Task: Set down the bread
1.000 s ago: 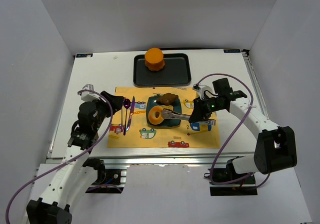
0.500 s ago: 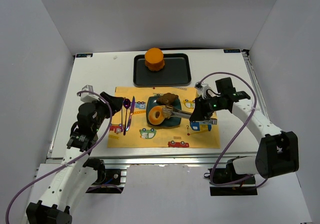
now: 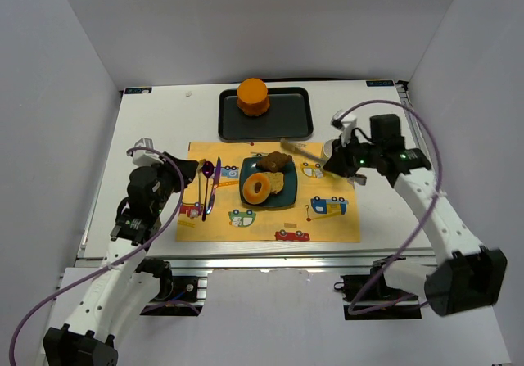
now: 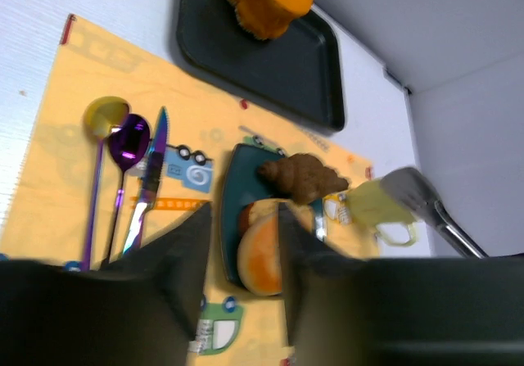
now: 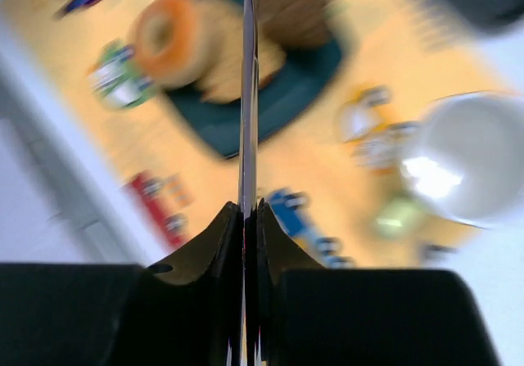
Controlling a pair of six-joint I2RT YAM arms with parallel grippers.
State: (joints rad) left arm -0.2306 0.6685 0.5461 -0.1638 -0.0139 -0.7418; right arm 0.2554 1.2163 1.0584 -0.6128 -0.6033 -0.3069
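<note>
Bread (image 3: pixel 279 184) half hidden under doughnut (image 3: pixel 257 188) on plate (image 3: pixel 282 201); tongs (image 5: pixel 248 96) edge-on in right gripper (image 5: pixel 246 219)

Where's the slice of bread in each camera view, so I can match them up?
Top external: the bread lies centre, on the teal plate, right of the donut.
Left wrist: lower centre on the plate, mostly hidden behind a dark finger.
Right wrist: upper centre, crossed by the held tongs.
Shared landmark: the teal plate.
</note>
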